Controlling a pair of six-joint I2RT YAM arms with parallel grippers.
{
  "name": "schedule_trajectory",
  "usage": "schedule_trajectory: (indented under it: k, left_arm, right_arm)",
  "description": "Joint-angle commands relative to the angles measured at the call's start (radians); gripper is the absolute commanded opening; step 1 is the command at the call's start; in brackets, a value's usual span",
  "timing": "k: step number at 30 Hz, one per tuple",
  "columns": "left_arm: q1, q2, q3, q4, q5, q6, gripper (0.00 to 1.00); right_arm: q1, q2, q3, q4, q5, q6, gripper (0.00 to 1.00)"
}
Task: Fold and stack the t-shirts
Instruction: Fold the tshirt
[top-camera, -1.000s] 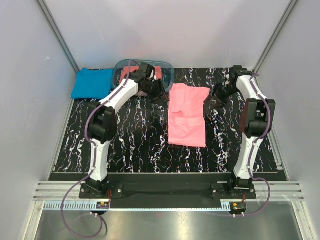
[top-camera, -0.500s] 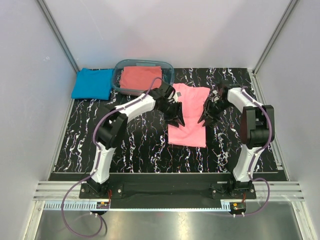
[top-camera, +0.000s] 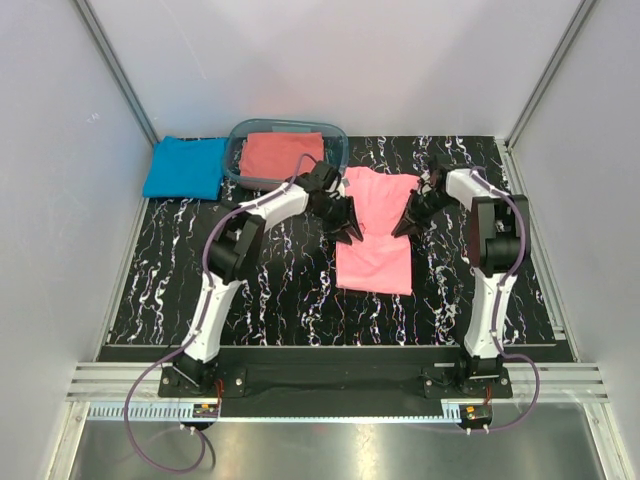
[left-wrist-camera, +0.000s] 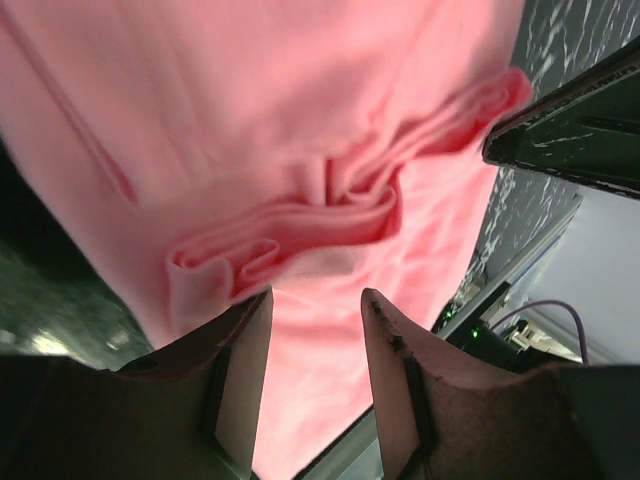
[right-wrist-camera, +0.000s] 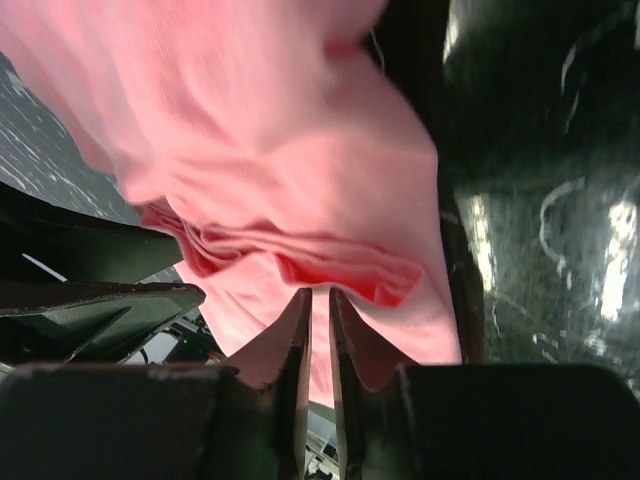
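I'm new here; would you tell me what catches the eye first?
The light pink cloth t-shirt lies rumpled in the middle, with the left tool and right tool at its side edges. Behind it, a coral-red folded t-shirt sits in a clear bluish plastic tub, beside a bright blue folded t-shirt at the far left.

A clear bluish plastic tub (top-camera: 343, 152) is set at the far edge of a black mat veined with white (top-camera: 290, 290), which is spread out from the tub toward the near side. Behind the tub, 1 plain white wall (top-camera: 330, 60) is seen, flanked by 2 slanted aluminium posts: 1 to the tub's left (top-camera: 115, 70) and 1 to its right (top-camera: 545, 70). Well nearer than the tub, ribbed aluminium rails (top-camera: 110, 385) are laid across, with a bare steel sheet (top-camera: 330, 450) just past them.
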Motion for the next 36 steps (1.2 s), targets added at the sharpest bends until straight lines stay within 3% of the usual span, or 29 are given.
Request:
schedule_trajectory:
  k: [1,9,12,13,16,22,27,32,36]
  left_arm:
    - [0.032,0.049,0.109,0.035,0.011,-0.007,0.45]
    - [0.066,0.043,0.167,-0.056,-0.034,0.053,0.49]
    - [0.05,-0.049,0.13,-0.073,-0.038,0.087,0.53]
    - [0.038,-0.081,0.09,-0.07,-0.043,0.096,0.54]
    - [0.004,-0.182,0.012,-0.065,-0.043,0.099,0.56]
    - [-0.075,-0.336,-0.173,-0.033,-0.035,0.104,0.48]
    - [-0.132,-0.351,-0.299,0.053,0.012,0.05,0.41]
    - [-0.134,-0.316,-0.398,0.092,-0.009,0.048,0.36]
    - [-0.132,-0.291,-0.447,0.073,-0.057,0.082,0.35]
  right_arm:
    - [-0.002,0.057,0.118,0.025,0.005,0.01,0.18]
    - [-0.003,0.118,0.319,-0.116,0.102,-0.052,0.17]
    - [-0.003,0.032,0.304,-0.155,0.171,-0.068,0.24]
    - [-0.003,0.006,0.285,-0.161,0.179,-0.075,0.32]
    - [-0.002,-0.097,0.2,-0.185,0.214,-0.101,0.39]
    - [0.041,-0.273,-0.043,-0.178,0.165,-0.117,0.4]
    - [0.102,-0.392,-0.3,-0.071,0.029,-0.051,0.21]
    - [0.106,-0.39,-0.466,0.054,-0.034,-0.02,0.17]
    - [0.106,-0.358,-0.54,0.081,0.028,-0.036,0.16]
